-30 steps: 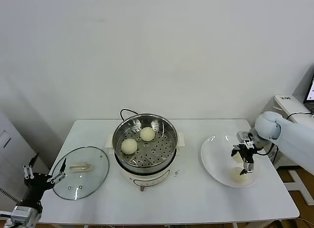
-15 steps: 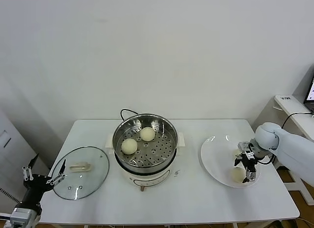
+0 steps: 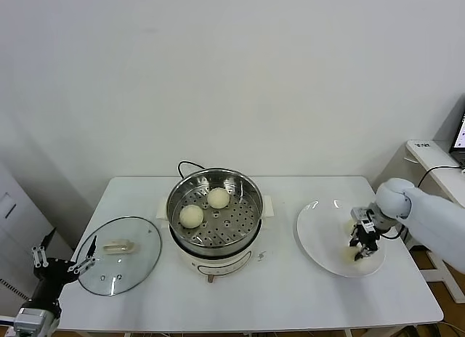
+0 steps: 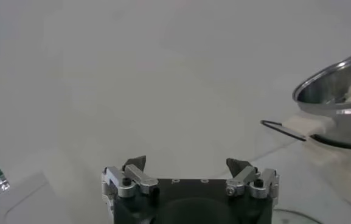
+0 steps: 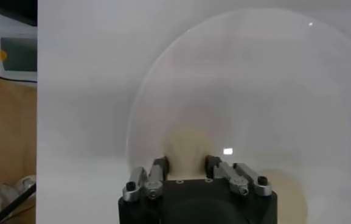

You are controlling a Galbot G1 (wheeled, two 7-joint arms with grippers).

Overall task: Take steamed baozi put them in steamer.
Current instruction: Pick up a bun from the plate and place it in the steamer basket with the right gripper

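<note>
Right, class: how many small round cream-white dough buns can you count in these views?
4 buns. Two lie in the shiny round steel steamer pot; one is on the flat white plate, clamped by the right gripper; another lies beside it on that plate.

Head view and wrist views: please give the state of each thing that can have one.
steamer: uncovered, two baozi inside
glass lid: off, flat on the table
plate: holds two baozi
right gripper: shut on baozi on the plate
second plate baozi: loose
left gripper: open, empty, at table's left edge
</note>
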